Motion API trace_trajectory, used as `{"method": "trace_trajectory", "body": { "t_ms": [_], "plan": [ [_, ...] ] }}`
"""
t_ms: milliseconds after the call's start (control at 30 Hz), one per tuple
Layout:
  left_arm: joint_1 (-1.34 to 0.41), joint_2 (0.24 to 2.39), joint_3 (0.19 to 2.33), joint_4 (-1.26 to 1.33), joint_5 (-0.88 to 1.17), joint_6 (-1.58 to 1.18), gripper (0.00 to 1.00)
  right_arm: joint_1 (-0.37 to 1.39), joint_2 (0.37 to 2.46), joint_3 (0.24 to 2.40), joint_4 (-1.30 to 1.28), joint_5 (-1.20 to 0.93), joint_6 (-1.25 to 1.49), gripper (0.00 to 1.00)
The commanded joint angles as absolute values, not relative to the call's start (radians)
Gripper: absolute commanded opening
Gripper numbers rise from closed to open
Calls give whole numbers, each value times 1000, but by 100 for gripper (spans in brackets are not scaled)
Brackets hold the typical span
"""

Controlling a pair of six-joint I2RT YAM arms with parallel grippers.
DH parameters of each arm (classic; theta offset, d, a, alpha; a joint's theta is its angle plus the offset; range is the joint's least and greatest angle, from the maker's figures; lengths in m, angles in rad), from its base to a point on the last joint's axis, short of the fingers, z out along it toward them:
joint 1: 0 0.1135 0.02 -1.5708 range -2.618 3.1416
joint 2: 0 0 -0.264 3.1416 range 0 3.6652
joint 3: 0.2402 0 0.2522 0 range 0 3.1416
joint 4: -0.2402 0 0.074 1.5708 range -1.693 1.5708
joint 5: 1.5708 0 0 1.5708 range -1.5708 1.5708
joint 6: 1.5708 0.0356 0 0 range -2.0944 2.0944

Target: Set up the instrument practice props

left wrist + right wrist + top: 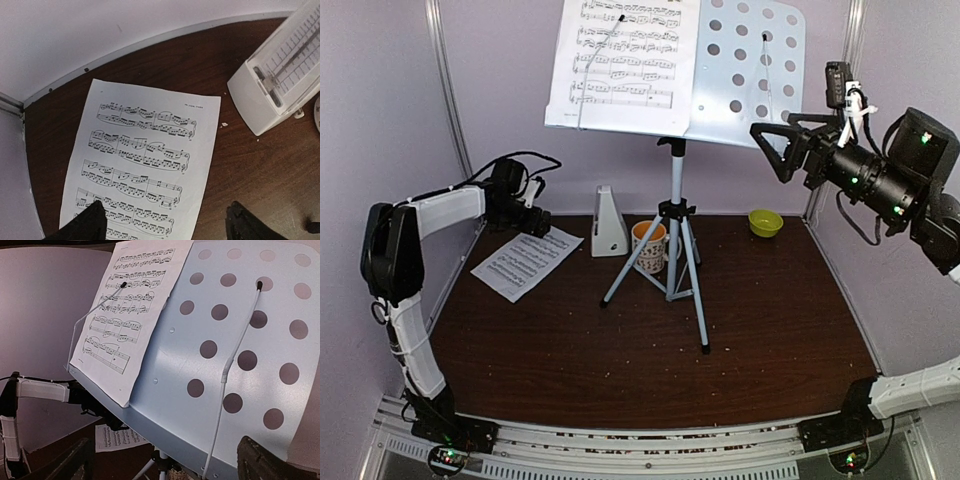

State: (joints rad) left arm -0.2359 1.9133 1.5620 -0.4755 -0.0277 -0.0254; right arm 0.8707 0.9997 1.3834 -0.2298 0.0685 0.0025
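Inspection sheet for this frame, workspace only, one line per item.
Surface: dark brown wooden table, scattered pale specks.
Job's things: pale perforated metal music stand upright on grey tripod; one white printed sheet-music page on its desk under a wire retainer; second page flat on the table; white pyramid metronome standing to its right.
Clutter: patterned mug with orange inside by the tripod legs; small green bowl back right.
Grippers: left gripper open over the flat page; right gripper open, facing the stand's bare half.
Cables: black cable looped at the left wrist.
Surroundings: pale enclosure walls.
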Motion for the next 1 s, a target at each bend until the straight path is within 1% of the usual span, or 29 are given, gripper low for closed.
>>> {"method": "trace_trajectory", "body": {
  "t_ms": [0,200,333,467,633,867,967],
  "plan": [
    [-257,1995,1646,-515,-21,166,84,864,965,1333,-241,133,1,100],
    [-305,2060,1694,-469,-113,366,84,859,921,1291,-244,151,16,100],
    [-330,2132,1741,-483,-122,458,83,857,900,1269,-247,163,21,100],
    [-366,2194,1768,-485,-151,495,82,854,889,1256,-252,173,23,100],
    [-400,2275,1842,-496,-241,558,80,847,887,1252,-259,176,25,100],
    [-402,2372,1908,-518,-303,646,76,840,883,1252,-268,189,23,100],
    [-401,2381,1922,-516,-300,651,73,836,882,1253,-270,193,20,100]
  ]
}}
